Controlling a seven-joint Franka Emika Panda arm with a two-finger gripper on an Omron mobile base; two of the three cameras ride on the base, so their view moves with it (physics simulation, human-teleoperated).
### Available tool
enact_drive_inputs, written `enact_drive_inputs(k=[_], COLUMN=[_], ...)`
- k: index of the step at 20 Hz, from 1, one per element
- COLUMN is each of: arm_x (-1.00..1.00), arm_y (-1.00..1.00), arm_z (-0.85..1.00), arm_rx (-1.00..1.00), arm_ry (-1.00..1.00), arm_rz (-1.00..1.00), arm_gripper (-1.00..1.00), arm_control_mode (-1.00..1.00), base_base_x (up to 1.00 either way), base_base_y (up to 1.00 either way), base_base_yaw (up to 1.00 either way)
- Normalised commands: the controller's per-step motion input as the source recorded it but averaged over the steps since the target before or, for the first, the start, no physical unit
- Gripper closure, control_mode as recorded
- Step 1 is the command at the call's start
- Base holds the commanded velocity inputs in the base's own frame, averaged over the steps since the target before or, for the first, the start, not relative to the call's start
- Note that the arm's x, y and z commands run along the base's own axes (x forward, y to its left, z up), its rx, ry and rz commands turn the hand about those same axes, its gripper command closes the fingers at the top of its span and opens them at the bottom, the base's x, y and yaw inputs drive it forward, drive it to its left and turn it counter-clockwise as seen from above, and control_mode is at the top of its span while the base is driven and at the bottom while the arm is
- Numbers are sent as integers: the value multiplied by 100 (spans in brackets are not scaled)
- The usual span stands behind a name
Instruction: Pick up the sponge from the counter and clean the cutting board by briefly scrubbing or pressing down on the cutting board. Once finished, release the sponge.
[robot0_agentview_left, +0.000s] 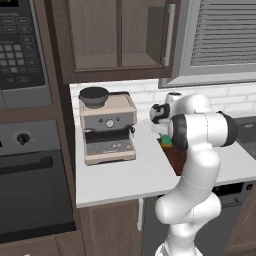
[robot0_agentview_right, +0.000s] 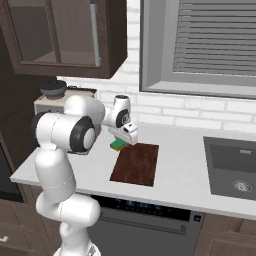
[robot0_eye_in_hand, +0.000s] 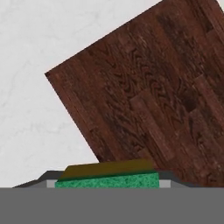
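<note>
Gripper: closing on the sponge, holding it clamped between both fingers.
Cutting board: lying on the counter, at the sponge's 5 o'clock.

Sponge green w/ yellow side; cutting board dk red-brown woodgrain; counter off-white, faint marbling.

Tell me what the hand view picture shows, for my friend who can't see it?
A green and yellow sponge sits at the bottom of the picture between the end effector's fingers. Past it a dark reddish-brown wooden cutting board lies tilted across an off-white counter.
</note>
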Motion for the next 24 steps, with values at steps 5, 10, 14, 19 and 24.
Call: enact_drive_inputs(k=[5, 10, 14, 19, 24], arm_x=[8, 20, 20, 11, 0], arm_y=[-25, -1, 0, -2, 0], arm_z=[0, 0, -11, -16, -10], arm_rx=[0, 0, 0, 0, 0], arm_ry=[0, 0, 0, 0, 0], arm_rz=[11, 20, 27, 25, 0], arm_gripper=[100, 100, 100, 100, 100], arm_control_mode=[-100, -100, -100, -100, -100], base_base_x=[0, 0, 0, 0, 0], base_base_y=[0, 0, 0, 0, 0], base_base_yaw=[0, 0, 0, 0, 0])
